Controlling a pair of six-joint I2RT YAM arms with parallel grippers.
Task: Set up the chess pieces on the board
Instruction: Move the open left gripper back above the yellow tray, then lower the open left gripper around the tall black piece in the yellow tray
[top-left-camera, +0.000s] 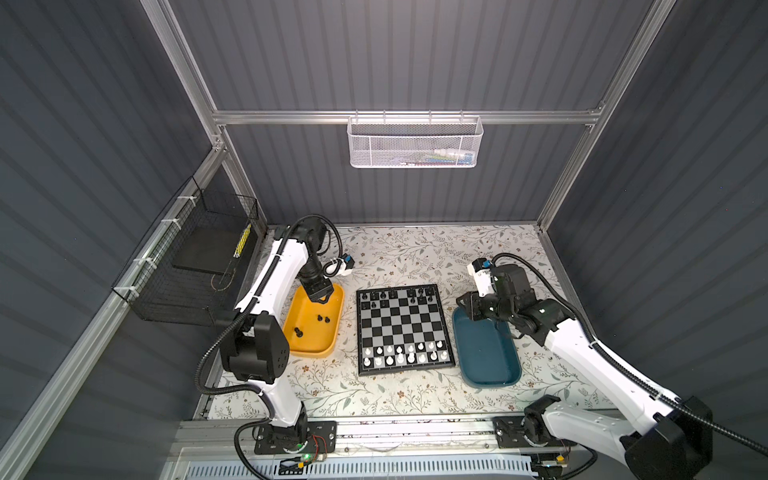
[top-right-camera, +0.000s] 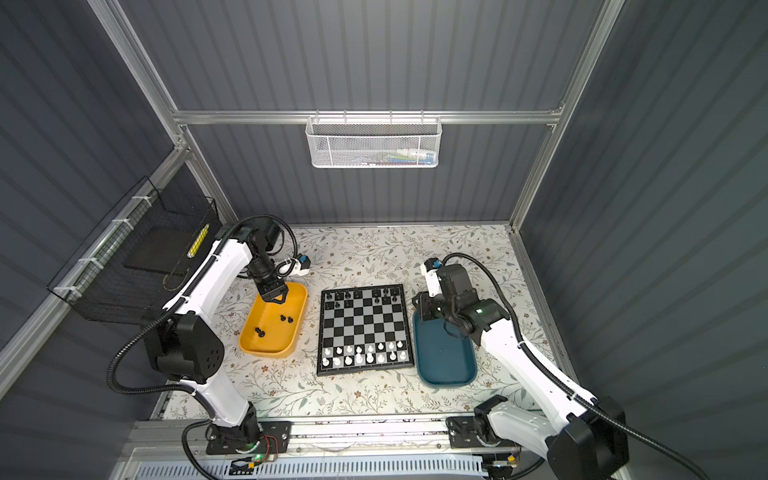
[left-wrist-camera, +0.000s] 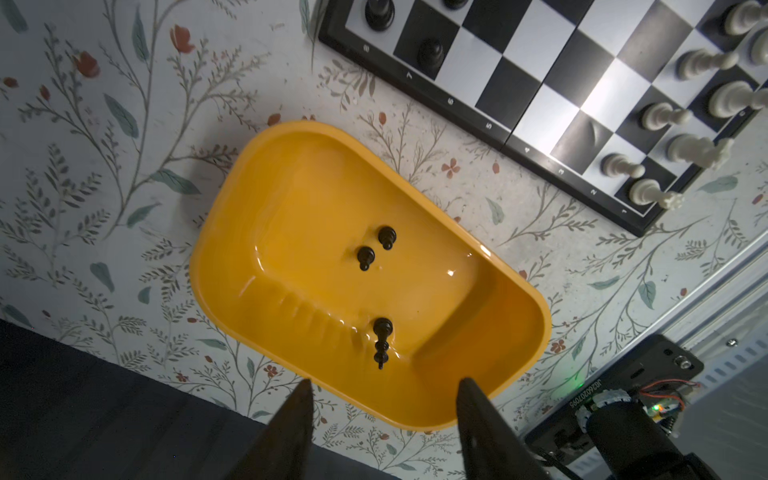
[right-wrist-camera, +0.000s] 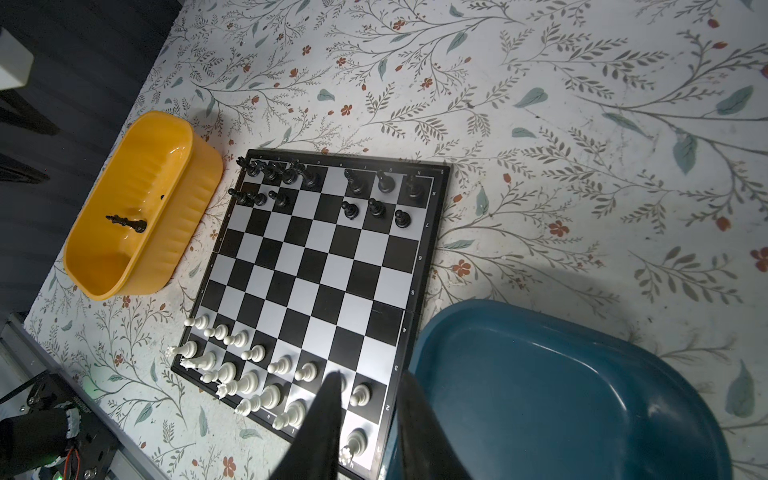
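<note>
Left pincer (top-left-camera: 320, 301) hanging over the far end of the glossy yellow oblong plastic tray (top-left-camera: 297, 347), fingers (left-wrist-camera: 291, 415) spread, nothing between them. I judge that gap is deliberate: room to drop around one tiny chessman.

Three glossy black plastic pieces wait in the tray. Two small black pawns (left-wrist-camera: 387, 237) sit close together on the floor of it; standing or tipped, I can't tell. One taller black piece (left-wrist-camera: 381, 343) lies on its side against the ribbed slope.

The small square black-and-silver checkered chessboard (top-left-camera: 401, 328) lies flat on the floral-patterned bench (top-left-camera: 395, 253), between the yellow tray and the dark teal oblong plastic tray (top-left-camera: 488, 357). White chessmen (right-wrist-camera: 251, 380) fill the two near rows. Black chessmen (right-wrist-camera: 353, 183) line the two far rows, with one gap in the back row and two among the pawns. Three gaps, three pieces in the tray: that's why my left side is here.

My right pincer (right-wrist-camera: 369, 376) hovers at the teal tray's far end, beside the board's corner, fingers slightly apart and gripping nothing. That tray shows no pieces, so I reckon this arm is simply parked clear.

Watch the toppled piece. On that slope it could slide or roll when nudged, so I'd close across its body.
</note>
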